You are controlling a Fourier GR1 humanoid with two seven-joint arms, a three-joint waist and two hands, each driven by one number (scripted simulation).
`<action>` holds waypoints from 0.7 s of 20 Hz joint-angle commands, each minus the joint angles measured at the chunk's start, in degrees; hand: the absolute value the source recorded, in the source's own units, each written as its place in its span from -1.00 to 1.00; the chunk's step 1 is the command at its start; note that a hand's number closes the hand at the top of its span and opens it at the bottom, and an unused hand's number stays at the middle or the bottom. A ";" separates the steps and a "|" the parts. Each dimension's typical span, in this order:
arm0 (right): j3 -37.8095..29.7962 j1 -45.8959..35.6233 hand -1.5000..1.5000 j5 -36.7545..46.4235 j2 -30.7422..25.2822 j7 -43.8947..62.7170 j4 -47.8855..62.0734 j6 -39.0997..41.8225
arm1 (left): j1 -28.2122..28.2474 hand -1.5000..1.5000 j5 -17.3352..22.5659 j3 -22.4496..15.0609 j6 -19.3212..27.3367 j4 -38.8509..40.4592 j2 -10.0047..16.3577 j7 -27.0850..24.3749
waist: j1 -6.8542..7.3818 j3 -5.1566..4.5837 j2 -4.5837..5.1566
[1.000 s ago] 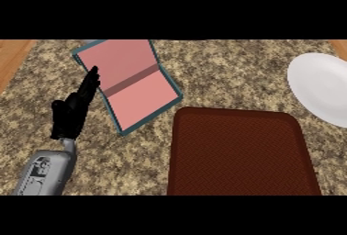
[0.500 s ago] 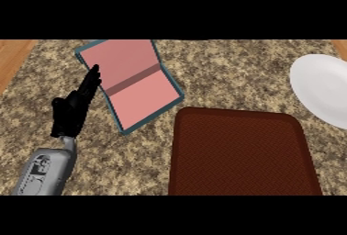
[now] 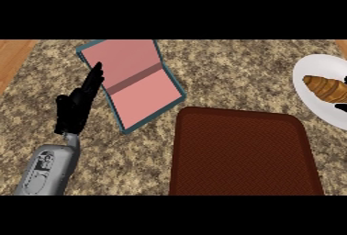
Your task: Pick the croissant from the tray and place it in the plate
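Note:
The golden-brown croissant (image 3: 327, 88) lies on the white plate (image 3: 313, 106) at the right edge of the head view. The dark brown tray (image 3: 244, 156) sits in the lower middle with nothing on it. A small black sliver of my right hand (image 3: 341, 108) pokes in over the plate just below the croissant; the remainder of that hand is cut off by the edge. My left hand (image 3: 76, 108) rests open at the left, fingers straight and pointing up, holding nothing.
A pink board with a teal rim (image 3: 136, 80) lies tilted left of the tray, its near edge next to my left hand. The speckled counter (image 3: 237, 73) has wooden strips at both far sides.
The croissant now lies on the plate, which showed bare before. A black tip of my right hand has appeared beside it. The left hand has not moved.

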 commanded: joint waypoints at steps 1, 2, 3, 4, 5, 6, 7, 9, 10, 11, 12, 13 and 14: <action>-0.54 -3.32 -1.00 -0.10 3.87 3.77 5.46 0.96 | -0.76 0.00 -0.31 0.21 0.28 0.44 -0.25 0.52 | -0.20 0.01 -0.08; -2.34 -2.26 -1.00 -1.69 3.46 1.47 6.45 0.49 | 0.99 0.00 -0.57 -1.05 0.62 -2.21 -1.16 0.31 | 0.83 0.15 0.20; -2.09 -3.37 -1.00 -1.48 3.20 0.92 6.80 1.98 | 0.17 0.00 -2.30 -1.20 2.20 1.16 -1.95 -1.45 | -0.27 0.05 0.11; -2.08 -3.68 -1.00 -1.17 2.38 1.06 7.56 2.05 | -1.72 0.00 -0.02 0.46 -0.29 -0.23 0.10 1.40 | 0.06 0.09 0.15; -2.10 -1.49 -1.00 -1.07 5.40 0.24 7.91 -1.92 | -0.04 0.00 -0.97 -0.94 0.52 -2.01 -0.77 1.78 | 0.63 0.17 0.25; -2.39 -2.65 -1.00 -1.49 5.06 -0.66 7.99 0.09 | 0.83 0.00 0.78 0.75 -1.66 -0.99 0.83 -0.19 | 0.15 0.08 0.08; -3.88 -2.97 -1.00 -2.94 3.87 -1.26 8.50 1.67 | 1.54 0.00 -1.01 -0.40 0.65 -0.90 -0.83 -0.63 | 0.10 0.11 0.14; -5.67 -3.04 -1.00 -5.07 6.03 -3.90 8.35 2.51 | -0.11 0.00 -0.88 -0.44 0.90 -0.52 -1.42 0.94 | -0.20 0.14 0.14; -8.31 -4.83 -1.00 -7.85 4.59 -4.28 8.25 5.54 | 0.83 0.00 -0.24 0.51 -0.69 0.29 0.28 -0.99 | -0.06 0.14 0.22; -9.92 -3.58 -1.00 -9.44 3.31 -6.01 8.64 6.64 | 1.41 0.00 -1.27 -0.85 0.76 0.38 -1.71 -1.88 | -0.59 0.15 0.20; -11.11 -2.88 -1.00 -10.64 4.72 -7.23 8.62 5.33 | 0.60 0.00 0.16 0.47 -0.88 -1.37 0.29 0.84 | -0.22 0.20 0.07; -13.22 -3.79 -1.00 -12.70 1.65 -6.43 8.79 8.01 | 1.64 0.00 -0.36 -0.50 -0.31 -2.82 -0.51 1.06 | -0.53 0.16 -0.22; -14.61 -4.11 -1.00 -14.07 1.89 -5.72 8.98 7.48 | 1.76 0.00 -0.16 0.17 -0.13 -0.68 -0.75 -0.35 | -0.86 0.10 -0.07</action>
